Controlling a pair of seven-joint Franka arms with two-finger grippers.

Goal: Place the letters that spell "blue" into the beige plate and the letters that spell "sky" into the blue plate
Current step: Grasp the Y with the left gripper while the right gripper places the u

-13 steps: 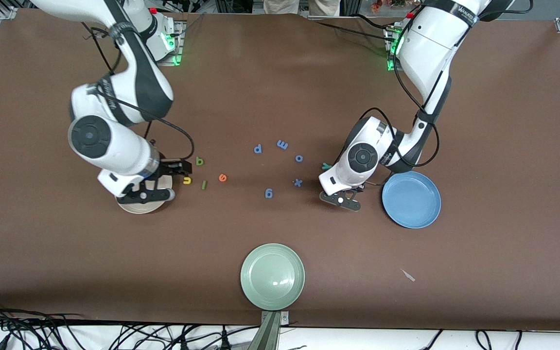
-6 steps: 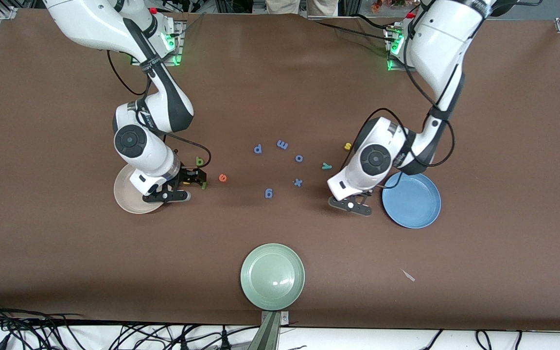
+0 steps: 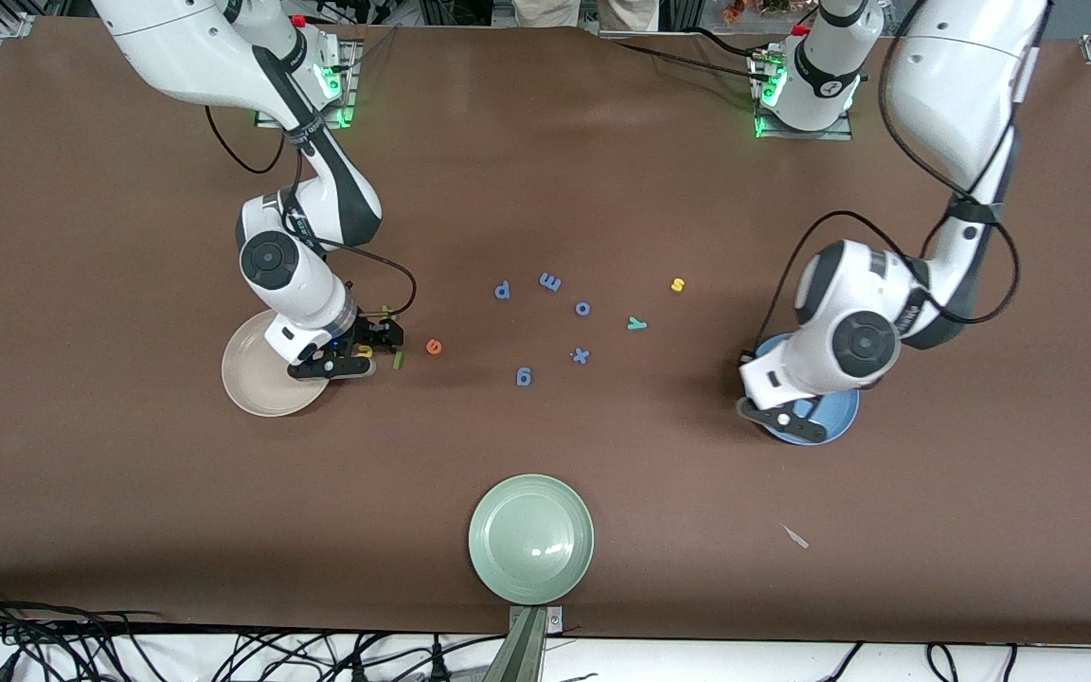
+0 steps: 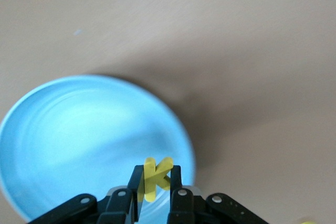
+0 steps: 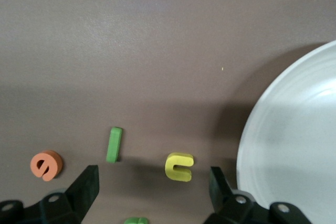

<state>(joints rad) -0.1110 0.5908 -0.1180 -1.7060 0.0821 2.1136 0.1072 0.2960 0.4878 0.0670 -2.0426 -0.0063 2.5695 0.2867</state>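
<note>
Since the earlier frame, the left gripper (image 4: 156,192) had carried the yellow k (image 4: 155,177), clamped between its fingers, from the table to above the blue plate (image 3: 839,426). Release was judged next. Meanwhile the right gripper (image 5: 152,182) had settled, jaws apart, astride the yellow u (image 5: 179,166) beside the beige plate (image 3: 257,384), ready to close.

Brown bench (image 3: 545,170): beige plate (image 3: 252,384), blue plate (image 3: 834,421), green plate (image 3: 530,538), scattered letters (image 3: 550,281).
</note>
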